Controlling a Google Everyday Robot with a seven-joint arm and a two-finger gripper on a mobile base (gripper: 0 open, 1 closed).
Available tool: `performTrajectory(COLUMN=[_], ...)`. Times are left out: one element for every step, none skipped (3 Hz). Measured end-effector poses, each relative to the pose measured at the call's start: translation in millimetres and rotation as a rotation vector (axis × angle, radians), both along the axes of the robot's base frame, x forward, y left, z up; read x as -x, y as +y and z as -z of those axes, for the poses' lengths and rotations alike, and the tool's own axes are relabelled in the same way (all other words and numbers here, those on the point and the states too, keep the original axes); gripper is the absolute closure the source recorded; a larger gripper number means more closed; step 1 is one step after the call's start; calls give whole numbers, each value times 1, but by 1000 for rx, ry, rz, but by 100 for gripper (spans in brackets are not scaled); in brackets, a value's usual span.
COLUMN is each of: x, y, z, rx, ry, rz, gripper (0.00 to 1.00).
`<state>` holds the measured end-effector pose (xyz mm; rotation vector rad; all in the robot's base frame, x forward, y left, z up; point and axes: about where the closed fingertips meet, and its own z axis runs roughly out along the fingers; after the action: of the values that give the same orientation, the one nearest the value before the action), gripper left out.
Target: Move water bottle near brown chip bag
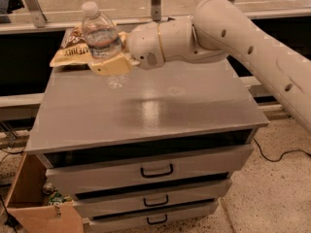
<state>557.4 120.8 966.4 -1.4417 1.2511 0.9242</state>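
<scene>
The water bottle is clear with a white cap and is held upright above the grey cabinet top, over its back left part. My gripper is shut on the bottle's lower half, its tan fingers wrapped around it. The brown chip bag lies flat at the back left corner, right behind and left of the bottle, partly hidden by it. My white arm reaches in from the right.
The cabinet has three drawers with dark handles. An open cardboard box sits on the floor at the left front. A railing with metal posts runs behind the cabinet. The dark blue chip bag is hidden behind my arm.
</scene>
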Motion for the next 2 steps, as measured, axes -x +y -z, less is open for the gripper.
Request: performTrajectory(x=[1,-16], y=[0,4], z=[1,3], rx=[1,-48], ry=[2,-19], rz=[0,31], gripper=[100,100])
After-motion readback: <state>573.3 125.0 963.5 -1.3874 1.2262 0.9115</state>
